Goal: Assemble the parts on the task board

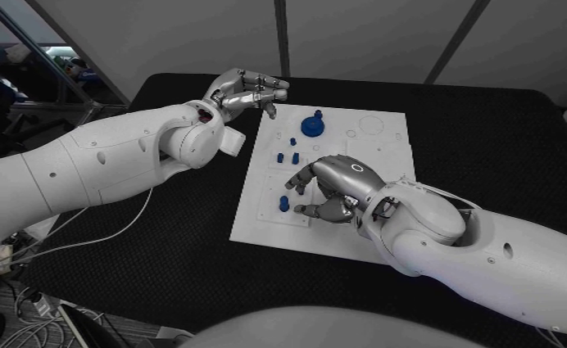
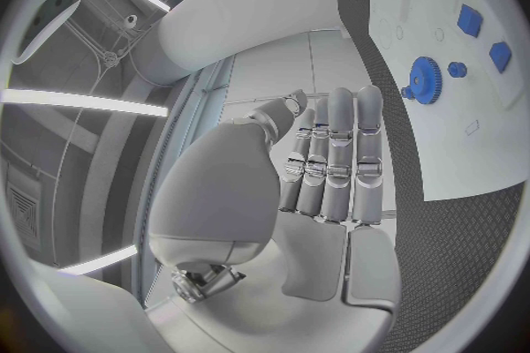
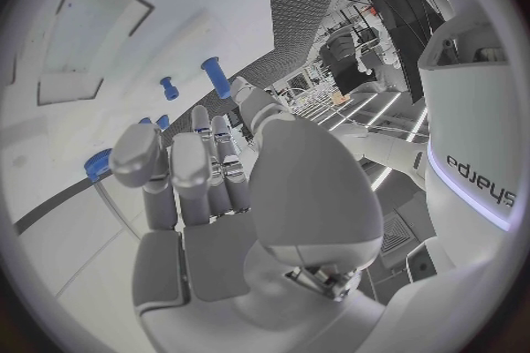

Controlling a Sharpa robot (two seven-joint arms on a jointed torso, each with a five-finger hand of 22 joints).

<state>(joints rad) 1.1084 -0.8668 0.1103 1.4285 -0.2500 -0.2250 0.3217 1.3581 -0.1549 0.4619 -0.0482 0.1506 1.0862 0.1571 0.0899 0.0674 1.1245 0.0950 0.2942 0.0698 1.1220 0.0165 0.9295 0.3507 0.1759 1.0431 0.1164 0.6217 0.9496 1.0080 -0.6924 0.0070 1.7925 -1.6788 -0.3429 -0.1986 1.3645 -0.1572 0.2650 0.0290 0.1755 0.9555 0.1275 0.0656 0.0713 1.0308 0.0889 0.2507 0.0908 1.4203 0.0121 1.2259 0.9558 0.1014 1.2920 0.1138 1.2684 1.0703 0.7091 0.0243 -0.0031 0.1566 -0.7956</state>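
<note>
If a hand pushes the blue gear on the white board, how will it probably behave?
The blue gear looks like stiff plastic, so probably light and rigid. It appears seated on the task board, so it may turn rather than slide. Its toothed rim should give grip.

Layout, taken from the white rectangular task board [image 1: 378, 164] at the middle of the black table [image 1: 496, 143]. A blue round gear-like part [image 1: 312, 125] stands on the board's far left portion. Three small blue peg-like parts [image 1: 288, 155] stand nearer, along the left side; another small blue part [image 1: 283, 203] sits nearer again. The right hand [image 1: 333, 188] lies over the board's near half. The left hand [image 1: 246, 92] is beyond the board's far left corner, off the board.
</note>
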